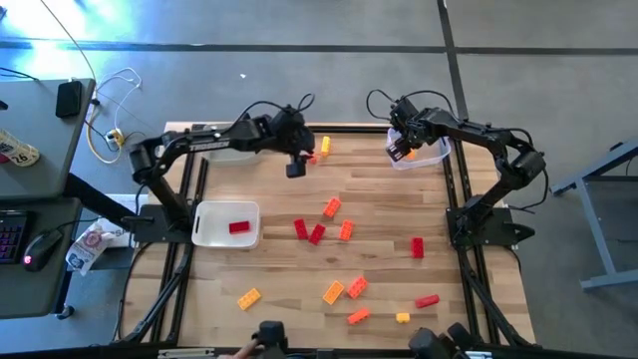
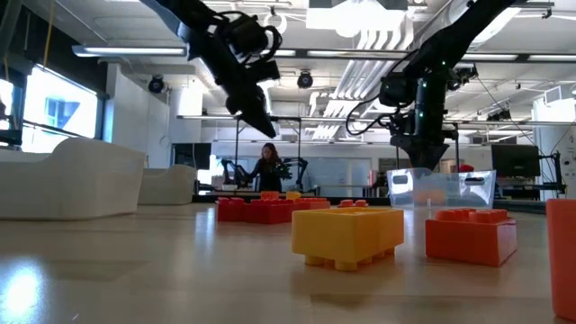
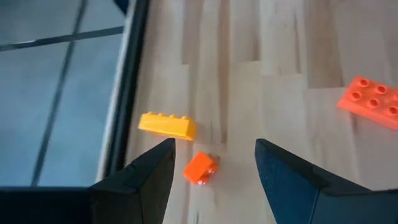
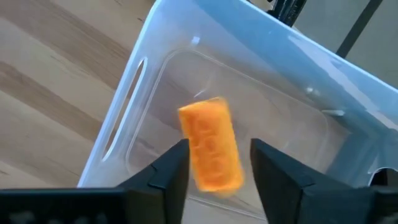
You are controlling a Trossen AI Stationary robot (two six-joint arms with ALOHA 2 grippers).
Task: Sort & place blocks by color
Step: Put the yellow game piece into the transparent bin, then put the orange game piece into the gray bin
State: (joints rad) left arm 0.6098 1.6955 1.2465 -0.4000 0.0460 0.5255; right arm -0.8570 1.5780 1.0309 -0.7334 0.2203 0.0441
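- Right gripper (image 4: pixel 214 165) hangs over the clear tub (image 1: pixel 431 156) at the table's 1 o'clock corner; its jaws stand partly apart, with an orange block (image 4: pixel 211 146) showing between the fingers (image 4: pixel 165 171). That block looks blurred, and whether the fingers touch it I cannot tell.
- Left gripper (image 3: pixel 211 165) hovers above the wood (image 1: pixel 379 209) near 12 o'clock, jaws partly open and holding nothing. Below it, in the left wrist view, lie a small orange piece (image 3: pixel 200 168) and a yellow block (image 3: pixel 166 125) close together but apart, with a wider orange brick (image 3: pixel 372 101) off to one side.
- White tray (image 1: pixel 204 235) sits at 9 o'clock with 1 red block (image 1: pixel 238 226) inside it.
- Near the table's middle lie 2 red blocks (image 1: pixel 308 230) side by side, with 2 orange ones (image 1: pixel 338 218) just beside them toward 3 o'clock.
- Another red block (image 1: pixel 417 247) lies toward 3 o'clock, well apart from the middle group.
- Toward 6 o'clock are 3 orange blocks (image 1: pixel 345 290) in a loose cluster, a yellow block (image 1: pixel 248 297) toward 7 o'clock, and a small yellow one (image 1: pixel 402 317) near a red one (image 1: pixel 427 300) toward 5 o'clock.
- Level view shows a yellow brick (image 2: pixel 347 236) and an orange brick (image 2: pixel 471 236) closest to the camera, with a person (image 2: pixel 268 167) standing far back in the room.
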